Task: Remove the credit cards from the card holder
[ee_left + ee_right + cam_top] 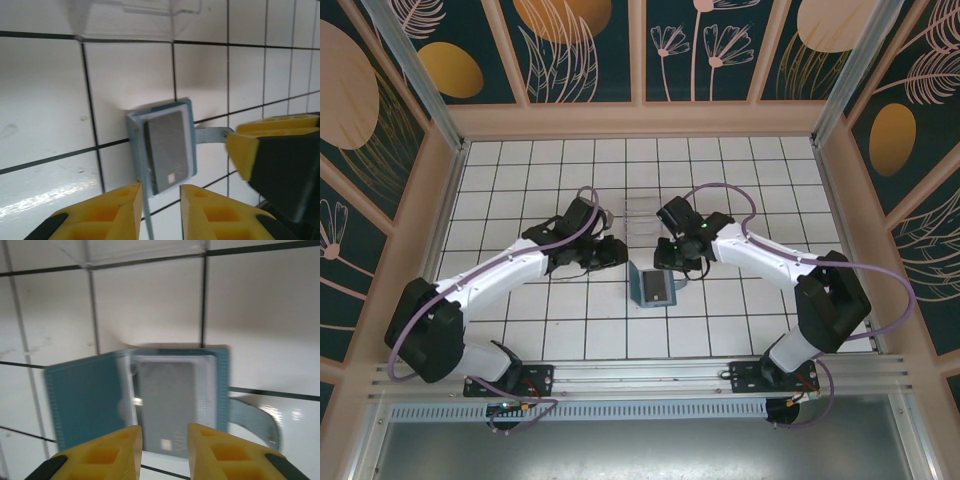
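Note:
The teal card holder (651, 288) lies open on the tiles between both arms. A dark grey credit card (167, 150) sits in its pocket with a pale rim around it; I cannot tell if that rim is a second card. In the right wrist view the holder's left flap (85, 400) is folded out, the card (165, 400) is in the right half, and a strap (255, 415) trails to the right. My left gripper (161, 192) is open, still above and short of the flap's thin edge. My right gripper (164, 432) is open just short of the card's near edge.
A clear plastic box (638, 212) stands just beyond the holder, at the top edge of both wrist views (130, 20) (140, 252). The right gripper's yellow finger (260, 145) sits close to the holder's strap (210, 134). White tiled floor (570, 330) surrounds the holder, enclosed by wooden walls.

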You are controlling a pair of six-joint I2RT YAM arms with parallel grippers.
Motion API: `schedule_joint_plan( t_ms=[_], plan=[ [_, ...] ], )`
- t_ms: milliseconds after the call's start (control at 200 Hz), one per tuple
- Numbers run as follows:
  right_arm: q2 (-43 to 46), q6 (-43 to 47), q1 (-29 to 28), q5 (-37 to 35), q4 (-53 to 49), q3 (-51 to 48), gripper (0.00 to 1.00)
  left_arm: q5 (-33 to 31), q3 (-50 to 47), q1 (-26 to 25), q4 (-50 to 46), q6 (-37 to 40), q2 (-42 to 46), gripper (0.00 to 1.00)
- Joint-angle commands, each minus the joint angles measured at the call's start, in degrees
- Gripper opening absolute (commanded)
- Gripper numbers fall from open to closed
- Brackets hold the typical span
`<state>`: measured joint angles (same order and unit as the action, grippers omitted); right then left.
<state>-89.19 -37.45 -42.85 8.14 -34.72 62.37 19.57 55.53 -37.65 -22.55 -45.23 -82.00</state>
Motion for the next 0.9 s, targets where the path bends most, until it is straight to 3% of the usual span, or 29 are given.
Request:
schedule_joint_plan(
  t_ms=[0, 220, 671, 896],
  plan=[
    [-0.89, -2.01, -0.30, 3.78, 4.38, -1.93, 0.30, 3.51, 3.63, -2.05, 2.24, -0.65, -3.39, 0.28],
    [-2.43, -2.53, -0.13, 1.35, 5.76, -6.08, 0.30, 4.34, 7.78, -4.73, 3.05, -1.67, -8.30, 0.25],
    [-2.92, -3.33, 1.37, 3.72, 11.05, -12.36, 0.30, 7.66, 8.28, -6.73, 5.41, -4.13, -12.92, 0.24],
    [-1.69, -3.69, 1.38, 3.94, 11.04, -12.32, 0.30, 4.44, 4.76, -6.72, 3.69, -3.87, -12.67, 0.23]
  ],
)
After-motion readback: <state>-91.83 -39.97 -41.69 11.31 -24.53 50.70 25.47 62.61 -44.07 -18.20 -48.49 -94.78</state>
